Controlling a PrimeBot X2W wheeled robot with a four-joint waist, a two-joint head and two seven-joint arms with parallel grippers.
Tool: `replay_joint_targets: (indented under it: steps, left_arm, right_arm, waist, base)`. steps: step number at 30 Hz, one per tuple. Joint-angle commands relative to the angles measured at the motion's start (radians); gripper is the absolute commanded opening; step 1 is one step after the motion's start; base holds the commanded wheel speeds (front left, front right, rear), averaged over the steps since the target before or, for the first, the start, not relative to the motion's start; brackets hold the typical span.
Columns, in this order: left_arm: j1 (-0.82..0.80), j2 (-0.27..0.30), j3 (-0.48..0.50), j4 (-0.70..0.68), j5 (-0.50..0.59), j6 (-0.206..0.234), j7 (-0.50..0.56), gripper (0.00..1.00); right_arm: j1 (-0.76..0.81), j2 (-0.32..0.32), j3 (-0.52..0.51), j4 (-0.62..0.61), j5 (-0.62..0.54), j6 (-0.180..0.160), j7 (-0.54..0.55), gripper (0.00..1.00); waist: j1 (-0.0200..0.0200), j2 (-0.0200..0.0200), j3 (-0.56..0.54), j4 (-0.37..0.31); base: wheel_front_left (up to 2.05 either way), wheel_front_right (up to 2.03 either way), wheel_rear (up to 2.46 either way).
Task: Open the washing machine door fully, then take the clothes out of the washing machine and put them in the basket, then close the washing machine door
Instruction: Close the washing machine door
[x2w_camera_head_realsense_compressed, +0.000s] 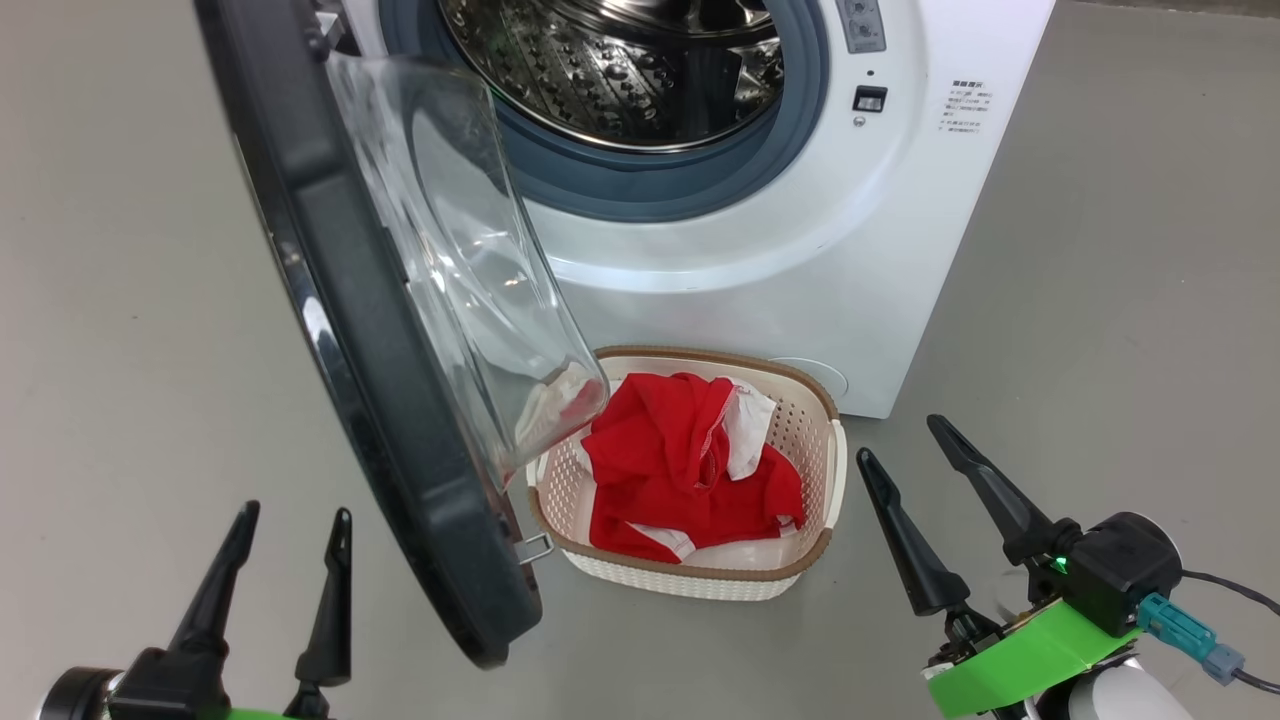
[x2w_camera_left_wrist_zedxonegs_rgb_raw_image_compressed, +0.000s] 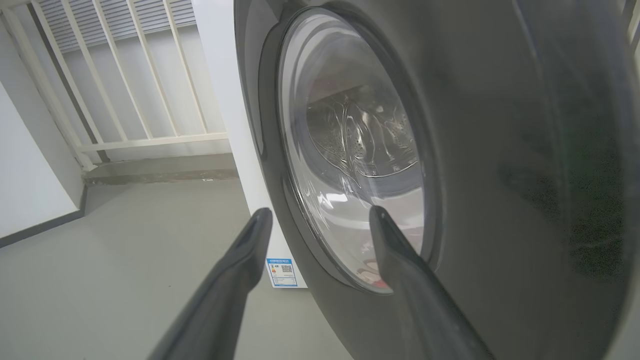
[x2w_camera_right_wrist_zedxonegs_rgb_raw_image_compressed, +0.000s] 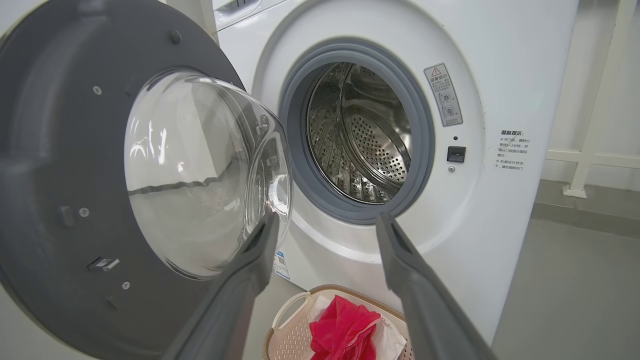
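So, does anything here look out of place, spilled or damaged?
Nothing stands out. The washing machine door stands open. The clothes lie bunched in the basket on the floor in front of the washing machine, with none on the floor. The visible part of the drum holds no garment.

Jaws of the right gripper (x2w_camera_right_wrist_zedxonegs_rgb_raw_image_compressed: 327, 217) spread wide, two long dark fingers, nothing between them. Ahead: big white front-loading washing machine (x2w_camera_right_wrist_zedxonegs_rgb_raw_image_compressed: 500, 75). Its large round door (x2w_camera_right_wrist_zedxonegs_rgb_raw_image_compressed: 55, 150), dark grey inner face with a bulging clear glass bowl, stands swung open on the left. Perforated steel drum (x2w_camera_right_wrist_zedxonegs_rgb_raw_image_compressed: 365, 135) exposed inside the grey rubber gasket ring (x2w_camera_right_wrist_zedxonegs_rgb_raw_image_compressed: 295, 125). At the bottom edge: cream perforated plastic basket (x2w_camera_right_wrist_zedxonegs_rgb_raw_image_compressed: 292, 335) with a brown rim, just in front of the machine. Bright red clothes (x2w_camera_right_wrist_zedxonegs_rgb_raw_image_compressed: 340, 330) with white patches lie in it.
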Motion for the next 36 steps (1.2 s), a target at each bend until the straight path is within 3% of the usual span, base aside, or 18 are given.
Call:
replay_joint_targets:
  steps: [1,4,5,7,12,17,20,23,29,32,36]
  left_arm:
    - [-0.025,0.007,0.039,-0.018,0.001,-0.007,-0.012,1.00]
    - [-0.034,0.001,0.050,-0.010,-0.018,-0.012,-0.012,0.99]
    - [-0.039,-0.003,0.055,-0.007,-0.030,-0.014,-0.012,0.45]
    - [-0.055,-0.011,0.069,-0.004,-0.065,-0.019,-0.012,0.00]
    - [-0.119,-0.033,0.105,-0.014,-0.229,-0.034,0.016,0.00]
    - [-0.185,-0.052,0.136,-0.063,-0.457,-0.042,0.129,0.00]
    - [-0.226,-0.063,0.169,-0.105,-0.648,-0.017,0.249,0.00]
    - [-0.264,-0.071,0.199,-0.156,-0.864,0.053,0.367,0.00]
    - [-0.298,-0.074,0.215,-0.257,-1.200,0.245,0.533,0.00]
    - [-0.296,-0.075,0.208,-0.296,-1.280,0.319,0.568,0.00]
    - [-0.290,-0.075,0.191,-0.334,-1.396,0.376,0.595,0.00]
  right_arm:
    - [-0.017,-0.004,0.019,-0.022,-0.008,0.006,-0.006,1.00]
    - [-0.017,-0.005,0.018,-0.022,-0.008,0.006,-0.006,1.00]
    - [-0.016,-0.005,0.018,-0.022,-0.008,0.006,-0.006,1.00]
    - [-0.016,-0.006,0.017,-0.022,-0.009,0.006,-0.006,1.00]
    - [-0.015,-0.006,0.018,-0.019,-0.008,0.006,-0.006,1.00]
    - [-0.016,-0.002,0.024,-0.017,-0.007,0.006,-0.006,1.00]
    - [-0.014,0.001,0.025,-0.013,-0.005,0.006,-0.006,1.00]
    - [-0.011,0.003,0.027,-0.010,-0.004,0.006,-0.006,1.00]
    - [-0.008,0.004,0.026,-0.005,-0.005,0.006,-0.006,1.00]
    - [-0.010,0.004,0.028,-0.004,-0.005,0.006,-0.006,1.00]
    - [-0.016,0.004,0.032,-0.004,-0.006,0.006,-0.006,1.00]
  waist:
    - [0.0000,0.0000,0.000,0.001]
    - [0.0000,0.0000,0.000,0.003]
    - [0.0000,0.0000,-0.001,0.004]
    - [0.0000,0.0000,-0.001,0.005]
    - [0.0000,0.0000,-0.006,0.007]
    - [0.0000,0.0000,-0.009,0.003]
    - [0.0000,0.0000,-0.010,-0.004]
    - [0.0000,0.0000,-0.011,-0.012]
    - [0.0000,0.0000,-0.011,-0.027]
    - [0.0000,0.0000,-0.009,-0.033]
    - [0.0000,0.0000,-0.003,-0.043]
  base:
    - [0.00,0.00,0.00]
    - [0.00,0.00,0.00]
    - [0.00,0.00,0.00]
    - [0.00,0.00,0.00]
    - [0.00,0.00,0.00]
    - [0.00,0.00,0.00]
    - [0.00,0.00,0.00]
    - [0.00,0.00,0.00]
    - [0.00,0.00,0.00]
    - [0.00,0.00,0.00]
    - [0.00,0.00,0.00]
